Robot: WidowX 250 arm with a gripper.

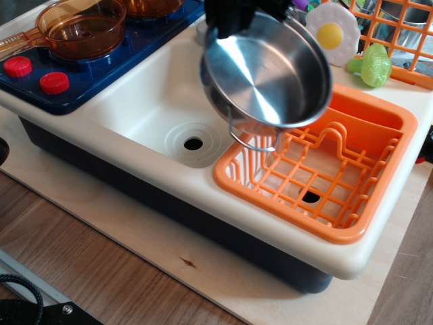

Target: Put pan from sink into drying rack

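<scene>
The shiny steel pan (267, 71) hangs tilted in the air, its open side facing me, over the left part of the orange drying rack (325, 166). Its lower wire loop handle (252, 141) dangles just above the rack's left wall. My black gripper (233, 17) is at the top of the frame, shut on the pan's upper rim; its fingertips are mostly hidden behind the pan. The cream sink (159, 112) with its round drain hole (193, 143) lies to the left, with nothing in it.
An amber pan with a long handle (74, 28) sits on the blue stove with red knobs (54, 82). A toy fried egg (331, 34), a green toy (374, 66) and an orange wire grid (399, 34) stand behind the rack.
</scene>
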